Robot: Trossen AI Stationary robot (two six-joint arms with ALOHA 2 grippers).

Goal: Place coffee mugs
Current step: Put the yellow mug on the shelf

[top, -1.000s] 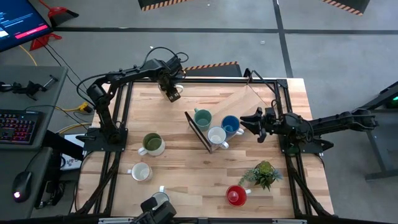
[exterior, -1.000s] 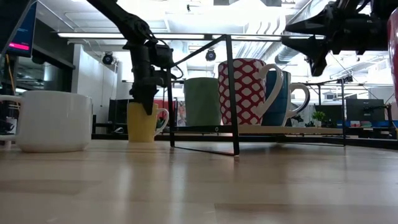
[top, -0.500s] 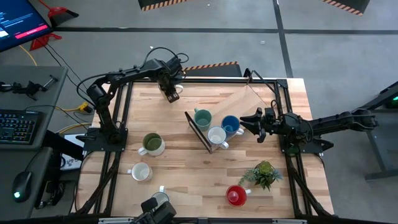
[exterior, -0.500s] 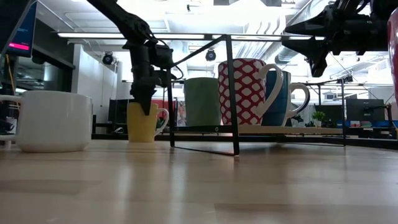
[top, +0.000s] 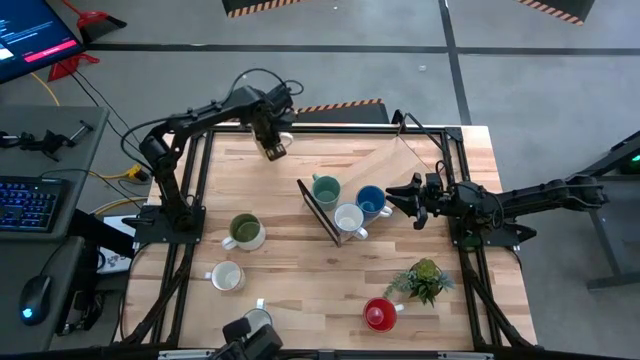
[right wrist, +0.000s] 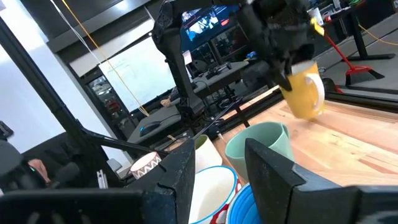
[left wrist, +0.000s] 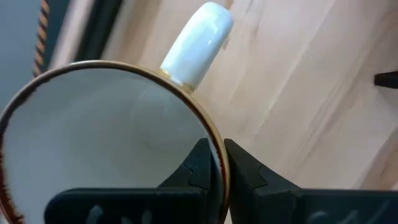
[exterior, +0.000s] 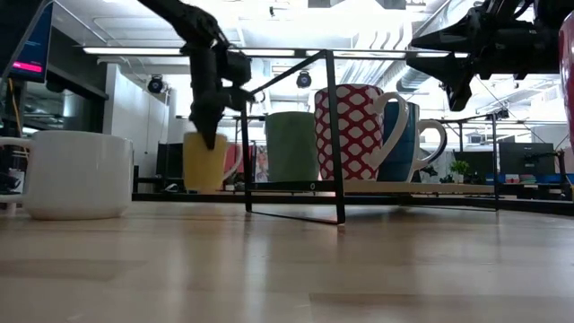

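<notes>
A yellow mug (exterior: 204, 161), a teal mug (top: 325, 188), and a red-and-white latticed mug (exterior: 352, 131).

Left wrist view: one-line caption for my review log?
Left end effector shut on the yellow mug's rim, pale handle pointing away, wooden table beneath.

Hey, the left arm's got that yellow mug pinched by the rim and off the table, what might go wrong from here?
1. The left gripper pinches only the thin rim of the yellow mug, which hangs tilted in the right wrist view; it may swing or slip out.
2. The black frame stands close beside the mug, with the teal mug, white mug and blue mug crowded by it, so a low carry might knock one.
</notes>
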